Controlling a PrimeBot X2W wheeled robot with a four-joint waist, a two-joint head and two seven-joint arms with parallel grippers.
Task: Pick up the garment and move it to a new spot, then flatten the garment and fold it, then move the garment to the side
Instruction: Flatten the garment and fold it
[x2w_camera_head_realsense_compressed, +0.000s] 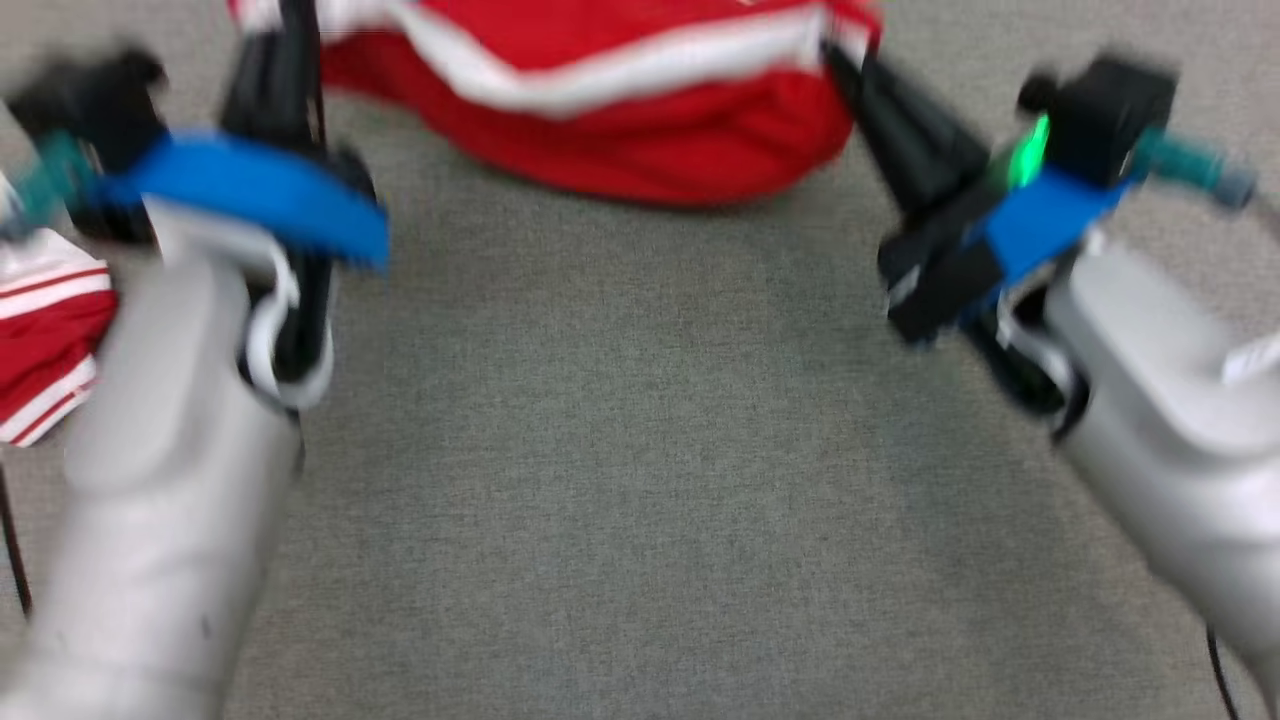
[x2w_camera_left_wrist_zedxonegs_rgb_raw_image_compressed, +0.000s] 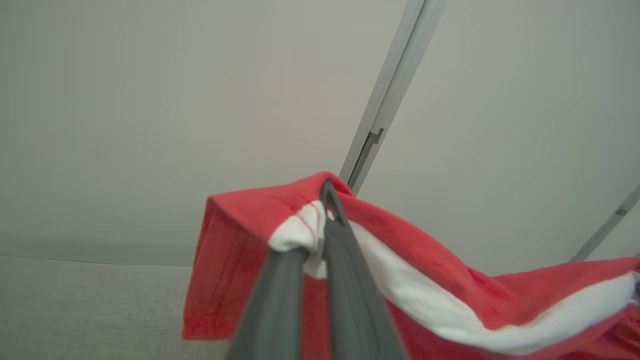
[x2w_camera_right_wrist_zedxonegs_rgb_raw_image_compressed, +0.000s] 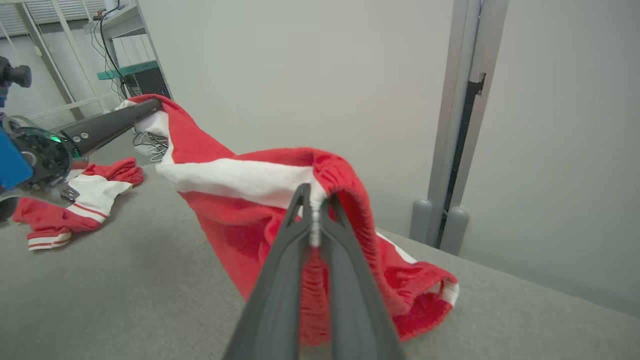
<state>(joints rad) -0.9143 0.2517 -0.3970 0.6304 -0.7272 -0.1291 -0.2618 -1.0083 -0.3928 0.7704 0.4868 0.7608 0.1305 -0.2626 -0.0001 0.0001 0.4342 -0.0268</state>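
Grey surface (x2w_camera_head_realsense_compressed: 620, 480): a flat cloth-like top that spreads across the head view, bare in the middle between the two arms.
Garment (x2w_camera_head_realsense_compressed: 640, 120): red with a broad white band, strung between both grippers at the far side of the surface. Its middle sags, and in the right wrist view its lower end rests bunched on the surface.
Left forearm (x2w_camera_head_realsense_compressed: 170, 450): pale, rising from the lower left and reaching forward, with a blue part at the wrist.
Right forearm (x2w_camera_head_realsense_compressed: 1160, 420): pale, coming in from the lower right and angled inward toward the garment, with a green light at the wrist.
Left gripper (x2w_camera_left_wrist_zedxonegs_rgb_raw_image_compressed: 327, 195): fingers pinched tight on the garment's white-banded edge, holding that corner raised.
Right gripper (x2w_camera_right_wrist_zedxonegs_rgb_raw_image_compressed: 315, 200): fingers clamped together on a ribbed red edge, with cloth squeezed between them.
Second garment (x2w_camera_right_wrist_zedxonegs_rgb_raw_image_compressed: 95, 192): red and white, lying crumpled on the surface beside the left arm, well apart from the held one.
Metal post (x2w_camera_right_wrist_zedxonegs_rgb_raw_image_compressed: 462, 115): upright against the pale wall behind the surface.
Hard to make out: the head view is blurred, its top edge cuts off the garment's upper part and the left fingertips, and the garment's type can't be told.
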